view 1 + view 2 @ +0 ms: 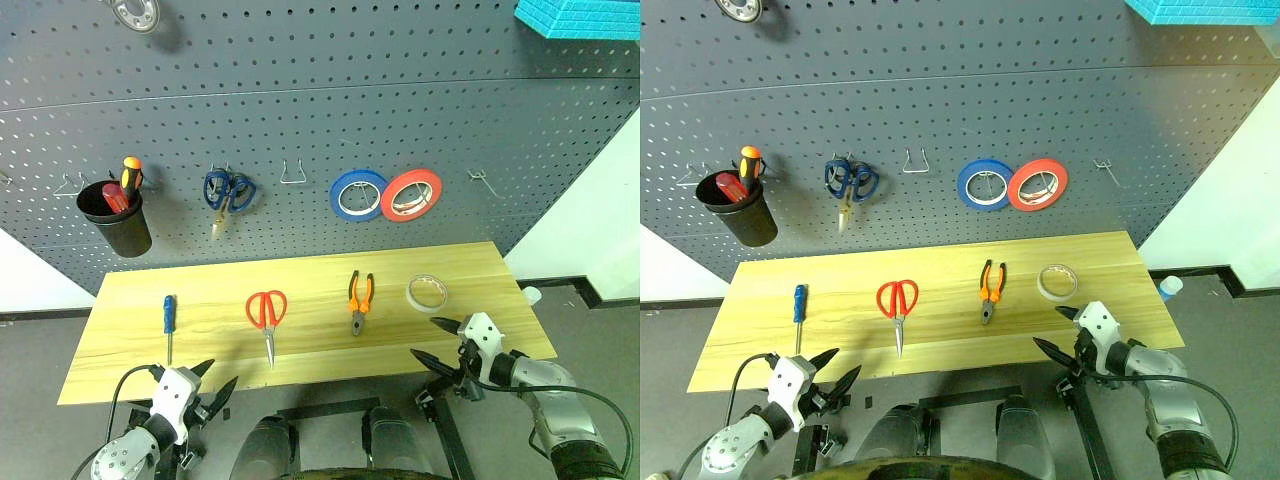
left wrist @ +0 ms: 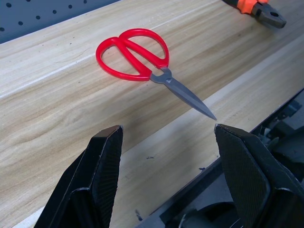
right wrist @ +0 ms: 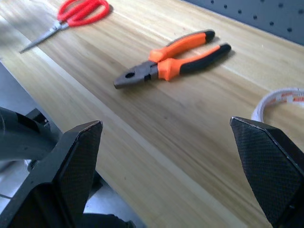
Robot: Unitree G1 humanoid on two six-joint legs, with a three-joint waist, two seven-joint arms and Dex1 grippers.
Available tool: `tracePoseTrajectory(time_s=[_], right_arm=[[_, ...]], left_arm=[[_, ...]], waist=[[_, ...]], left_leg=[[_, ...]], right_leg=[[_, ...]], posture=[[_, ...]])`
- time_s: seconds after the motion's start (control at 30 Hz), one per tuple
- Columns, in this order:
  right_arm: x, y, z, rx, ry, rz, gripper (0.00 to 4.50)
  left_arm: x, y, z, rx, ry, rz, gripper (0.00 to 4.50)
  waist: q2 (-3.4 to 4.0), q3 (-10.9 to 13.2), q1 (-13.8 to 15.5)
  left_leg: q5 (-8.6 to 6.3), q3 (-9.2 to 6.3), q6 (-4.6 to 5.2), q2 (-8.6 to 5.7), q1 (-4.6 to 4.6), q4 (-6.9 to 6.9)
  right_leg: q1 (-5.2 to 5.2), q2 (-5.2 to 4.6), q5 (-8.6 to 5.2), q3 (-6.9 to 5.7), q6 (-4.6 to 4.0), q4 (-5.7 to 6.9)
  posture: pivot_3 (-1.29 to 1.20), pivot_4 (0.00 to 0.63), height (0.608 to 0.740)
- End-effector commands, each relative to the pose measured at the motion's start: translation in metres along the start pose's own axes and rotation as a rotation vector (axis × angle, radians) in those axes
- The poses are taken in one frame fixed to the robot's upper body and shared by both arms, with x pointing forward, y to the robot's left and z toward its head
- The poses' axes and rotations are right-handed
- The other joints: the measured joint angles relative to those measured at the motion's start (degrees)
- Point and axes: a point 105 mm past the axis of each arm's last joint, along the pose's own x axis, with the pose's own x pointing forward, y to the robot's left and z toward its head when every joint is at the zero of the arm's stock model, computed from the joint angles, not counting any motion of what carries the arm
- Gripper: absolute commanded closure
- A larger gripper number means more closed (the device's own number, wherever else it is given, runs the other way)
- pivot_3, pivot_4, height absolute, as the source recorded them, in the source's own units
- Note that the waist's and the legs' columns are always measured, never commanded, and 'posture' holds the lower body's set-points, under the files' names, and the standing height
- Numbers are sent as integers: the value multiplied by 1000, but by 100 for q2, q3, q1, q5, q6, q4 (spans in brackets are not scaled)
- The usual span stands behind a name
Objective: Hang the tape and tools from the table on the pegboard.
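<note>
On the wooden table (image 1: 210,345) lie, from left to right, a blue-handled screwdriver (image 1: 169,318), red scissors (image 1: 267,315), orange-and-black pliers (image 1: 359,299) and a cream-white tape ring (image 1: 427,292). Behind them stands the dark grey pegboard (image 1: 300,110). My left gripper (image 1: 212,384) hovers open at the table's front edge, near the scissors' tip (image 2: 209,114). My right gripper (image 1: 432,340) stands wide open at the front right edge, just before the tape, with the pliers (image 3: 173,61) ahead of it. Both hold nothing.
On the pegboard hang dark blue scissors (image 1: 228,192), a blue roll (image 1: 358,195), a red roll (image 1: 411,195) and a black cup (image 1: 116,216) with screwdrivers. Bare hooks (image 1: 293,172) sit between them, and another hook (image 1: 484,182) is at the right. A turquoise box (image 1: 580,17) is at the top right.
</note>
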Motion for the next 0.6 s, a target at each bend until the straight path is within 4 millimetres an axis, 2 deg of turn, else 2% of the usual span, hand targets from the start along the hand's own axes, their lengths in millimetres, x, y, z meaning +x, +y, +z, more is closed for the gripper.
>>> tracePoseTrajectory(time_s=[0.03, 0.13, 0.23, 0.3, 0.43, 0.6], right_arm=[[4, -18, 7, -65, 39, -34, 0], [15, -31, 15, -131, 63, -50, 0], [28, -46, 20, -169, 110, -81, 0], [37, -51, 20, -163, 142, -77, 0], [50, -65, 12, -178, 268, -101, 0], [66, -69, 10, -167, 362, -71, 0]], left_arm=[[10, 5, 22, 36, -54, -37, 1296], [24, 1, 33, 57, -67, -126, 1296], [38, -8, 41, 74, -64, -246, 741], [51, -13, 49, 116, -73, -311, 40], [78, -19, 69, 175, -93, -403, 40], [100, -30, 91, 206, -103, -513, 40]], waist=[[1, 2, -4], [4, 3, -10], [5, 2, -24], [5, 2, -22], [6, 3, -7], [8, 1, -68]], left_leg=[[0, 0, 0, 0, 0, 1], [1, 0, 1, 0, 3, 7], [2, 0, 2, 0, 9, 7], [3, 0, 3, 0, 10, 4], [5, -1, 4, -2, 12, 6], [8, 0, 3, -3, 26, 10]], right_leg=[[0, 0, 0, 0, 0, 0], [1, 0, 0, 0, 0, 6], [6, 1, 2, 0, -2, 14], [4, 2, 4, 1, -4, 24], [-1, 3, 16, 4, -22, 48], [6, 4, 17, 10, -21, 60]], posture=[[-1, 86, 740], [-5, 85, 740], [-5, 85, 740], [-8, 83, 740], [-12, 80, 740], [-17, 75, 740]])
